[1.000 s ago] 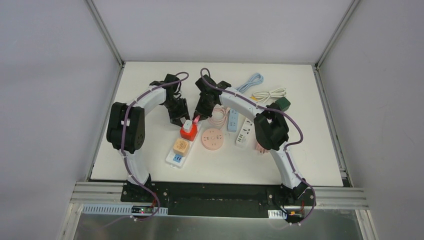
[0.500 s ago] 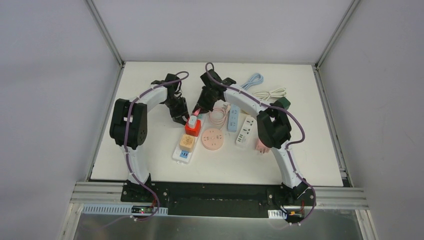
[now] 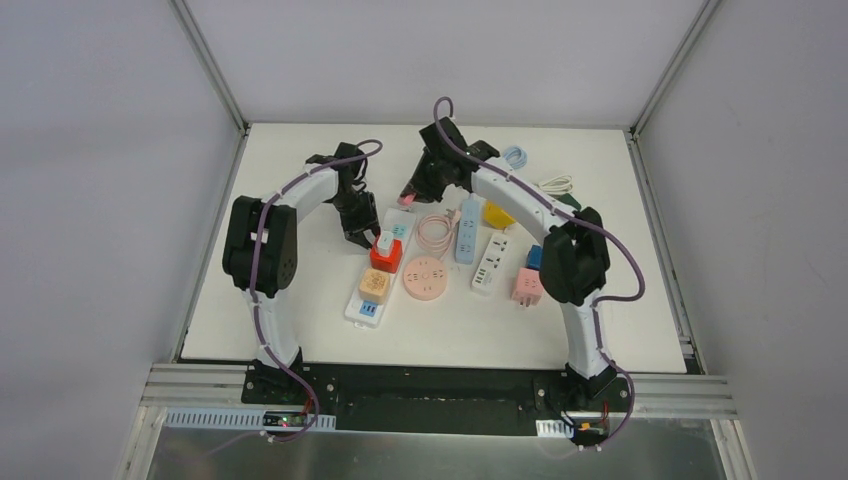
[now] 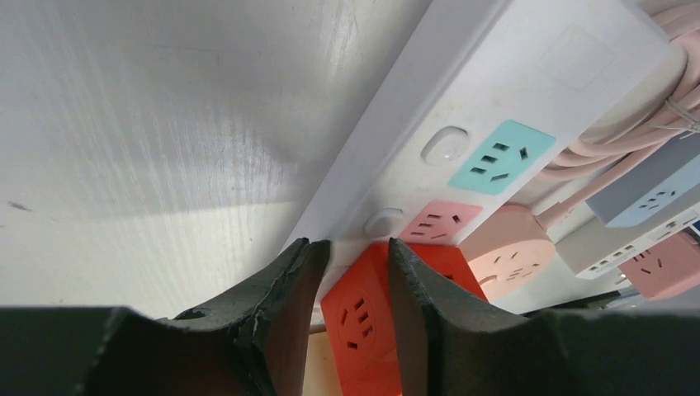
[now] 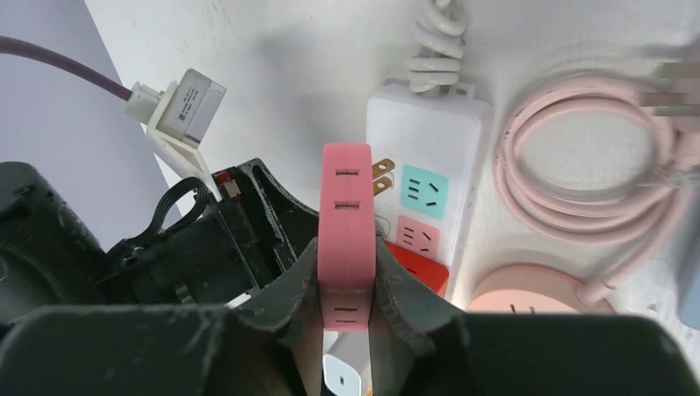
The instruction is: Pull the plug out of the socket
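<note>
**A:** How far along is the pull?

**B:** Done in the main, I'd judge. The right pincer (image 5: 347, 247) is clamped on the flat sides of the pink plug (image 5: 347, 198). The plug's brass prongs (image 5: 381, 172) show bare in the air, clear of the white power strip (image 5: 429, 148). From above, the plug hangs just off the strip's far end, at about 12 o'clock of it.

**A:** And the sockets it could have sat in?

**B:** The teal socket (image 4: 502, 157) and the pink socket (image 4: 437, 224) at that end are both empty. A red cube adapter (image 4: 363, 318) sits on the strip just past them, with a tan cube (image 3: 373, 286) at 6 o'clock of the red one. The task doesn't say whether those count too.

**A:** What's the other arm doing?

**B:** The left pincer (image 4: 357, 247) is tipped down at the strip's edge with its jaws partly apart. A corner of the red cube adapter shows in the gap, and the jaws aren't closed round anything I can make out. It looks like bracing to me.

**A:** So what remains?

**B:** Probably setting the plug down on the counter (image 4: 165, 124) and letting go.

**A:** Any brand or writing?

**B:** Nothing readable. The socket faces carry only slots. The round pink hub (image 3: 425, 276) has raised marks that are too small to read. The white connector (image 5: 183, 103), at 10 o'clock of the plug, bears print too fine to make out.
</note>
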